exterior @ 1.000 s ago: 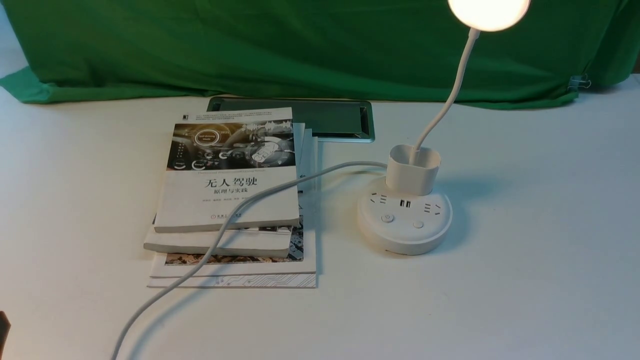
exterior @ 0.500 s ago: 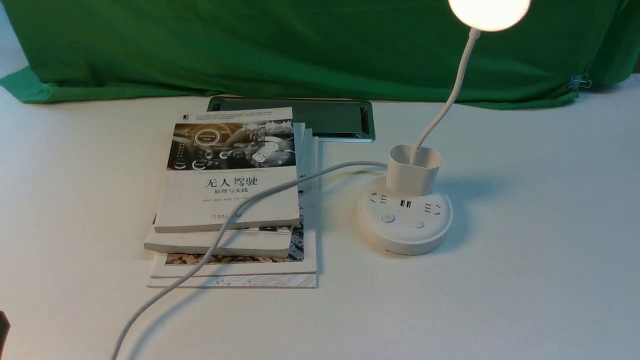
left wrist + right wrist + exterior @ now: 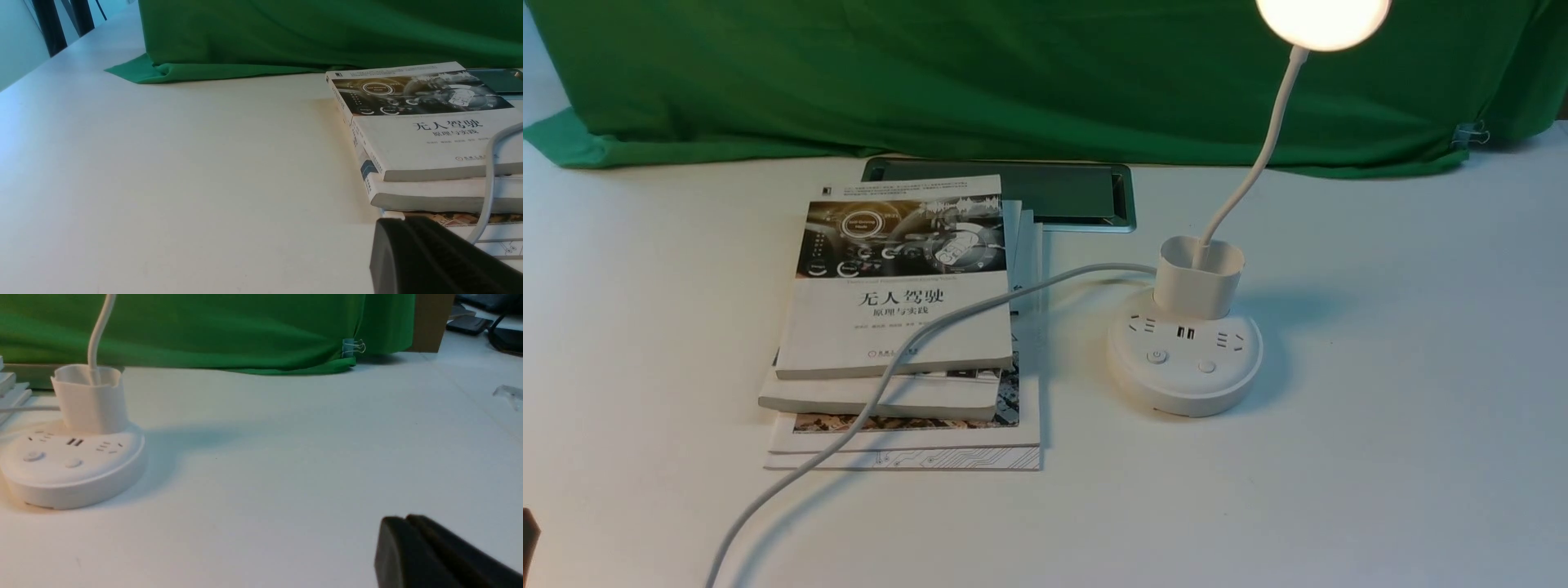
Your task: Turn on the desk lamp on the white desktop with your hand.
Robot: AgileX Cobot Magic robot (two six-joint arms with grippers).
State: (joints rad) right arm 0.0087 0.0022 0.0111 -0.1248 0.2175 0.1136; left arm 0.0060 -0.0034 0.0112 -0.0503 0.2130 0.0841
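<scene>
The desk lamp stands right of centre on the white desktop (image 3: 1380,474), and its round head (image 3: 1321,20) glows warm white at the top edge. A thin neck runs down into the cup holder (image 3: 1199,278) on the round base (image 3: 1184,384), which carries two buttons (image 3: 1156,356). In the right wrist view the base (image 3: 73,473) lies far off from my right gripper (image 3: 404,519), whose fingers are pressed together and hold nothing. My left gripper (image 3: 402,220) is also shut and empty, low over the desktop next to the books. The front view shows only a dark sliver of the left arm (image 3: 527,531).
A stack of books (image 3: 898,310) lies left of the lamp, with the lamp's white cord (image 3: 866,400) draped across it toward the front edge. A dark rectangular panel (image 3: 1062,192) sits behind the books. Green cloth (image 3: 1013,73) covers the back, held by a binder clip (image 3: 1468,133).
</scene>
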